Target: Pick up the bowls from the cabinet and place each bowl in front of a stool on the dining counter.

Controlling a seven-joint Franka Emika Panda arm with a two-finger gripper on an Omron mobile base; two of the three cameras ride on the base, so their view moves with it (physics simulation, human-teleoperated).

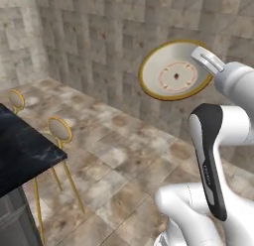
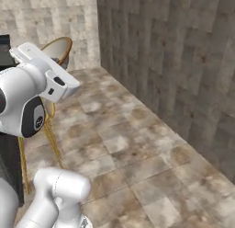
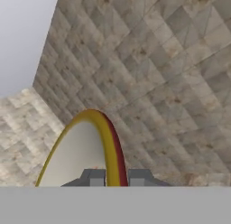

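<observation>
Tool [image 3: 116, 178] clamped on the rim of the shallow bowl [image 1: 173, 71], carried on edge, high above the floor and well apart from the table [image 1: 25, 151] and its two stools [image 1: 59, 131]. Risk: such a rim pinch may slip during transport, dropping the bowl.

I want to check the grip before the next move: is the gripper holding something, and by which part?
Yes. The gripper is shut on the shallow bowl with the gold rim, pinching it at the rim, one finger on each side of the edge.
</observation>
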